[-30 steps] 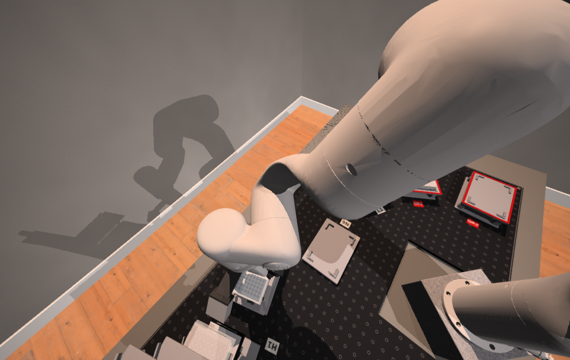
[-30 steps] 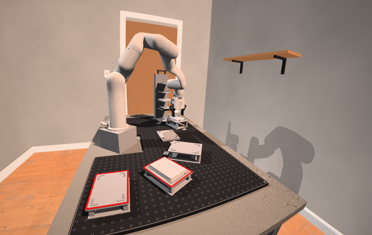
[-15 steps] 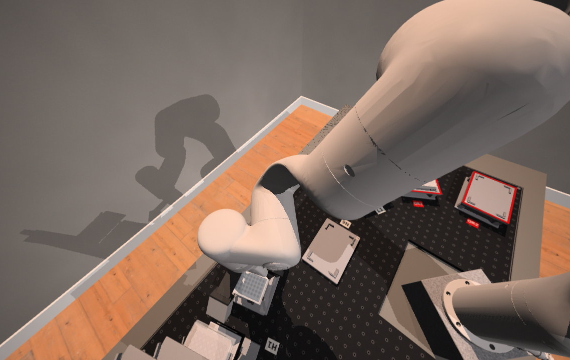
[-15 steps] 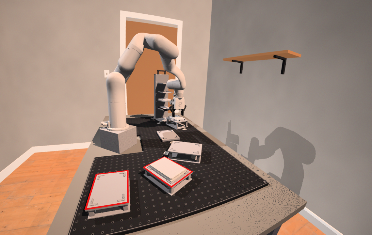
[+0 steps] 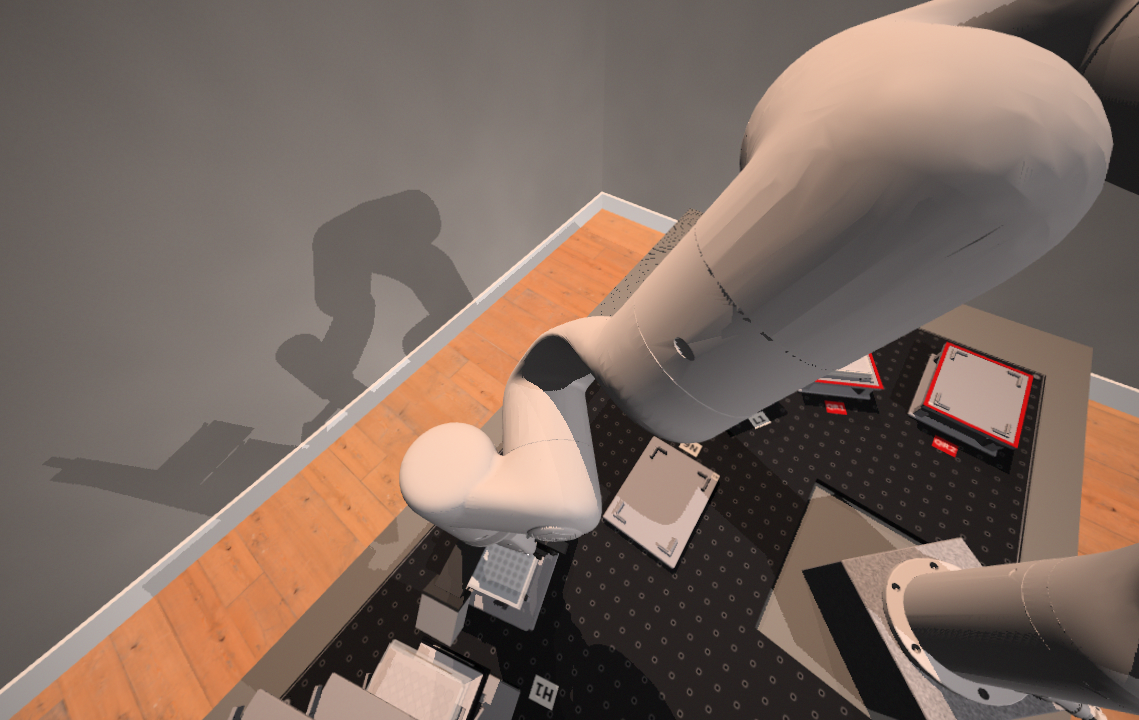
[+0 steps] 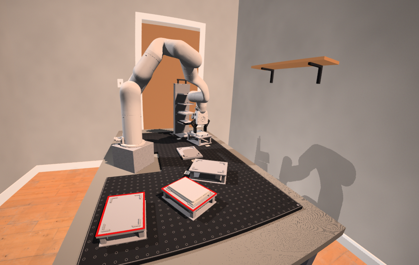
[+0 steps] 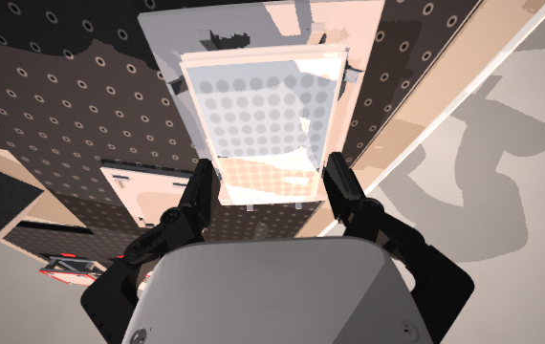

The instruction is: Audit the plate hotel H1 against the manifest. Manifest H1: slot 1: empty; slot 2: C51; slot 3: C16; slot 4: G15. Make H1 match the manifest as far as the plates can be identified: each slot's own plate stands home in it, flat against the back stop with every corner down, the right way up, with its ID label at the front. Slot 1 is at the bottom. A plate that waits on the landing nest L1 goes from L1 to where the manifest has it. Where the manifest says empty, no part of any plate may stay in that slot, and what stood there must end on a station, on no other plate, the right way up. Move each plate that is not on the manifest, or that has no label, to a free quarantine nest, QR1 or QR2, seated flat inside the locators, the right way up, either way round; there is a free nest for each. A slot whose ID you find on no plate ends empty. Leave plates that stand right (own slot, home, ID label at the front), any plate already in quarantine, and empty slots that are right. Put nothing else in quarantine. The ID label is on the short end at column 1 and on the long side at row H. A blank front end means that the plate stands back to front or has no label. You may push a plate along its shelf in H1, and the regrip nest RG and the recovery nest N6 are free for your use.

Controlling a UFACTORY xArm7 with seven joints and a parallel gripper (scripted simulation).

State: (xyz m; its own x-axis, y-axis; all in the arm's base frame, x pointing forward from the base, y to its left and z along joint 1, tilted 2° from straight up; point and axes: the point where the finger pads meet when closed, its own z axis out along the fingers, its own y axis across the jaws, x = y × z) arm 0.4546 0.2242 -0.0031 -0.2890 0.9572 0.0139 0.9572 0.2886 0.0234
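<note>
A white well plate (image 7: 263, 115) (image 5: 501, 573) (image 6: 199, 134) lies wells up on a raised nest (image 7: 167, 33) (image 6: 201, 141) near the table's far edge, in front of the plate hotel H1 (image 6: 181, 98). My gripper (image 7: 271, 168) (image 6: 200, 126) is open and hangs just above the plate; in the wrist view its two black fingers stand on either side of the plate's near end, apart from it. In the top view the wrist hides the fingers. From above, another plate (image 5: 423, 682) shows in the hotel beside the H1 tag (image 5: 543, 691). No ID labels are readable on the plates.
The flat nest N6 (image 5: 661, 499) (image 6: 188, 152) and a raised nest (image 6: 209, 167) stand bare mid-table. One red-rimmed quarantine nest (image 6: 121, 211) (image 5: 976, 394) is bare; the other (image 6: 171, 196) carries a plate (image 6: 189, 191). The arm's base (image 6: 133, 154) stands at the left.
</note>
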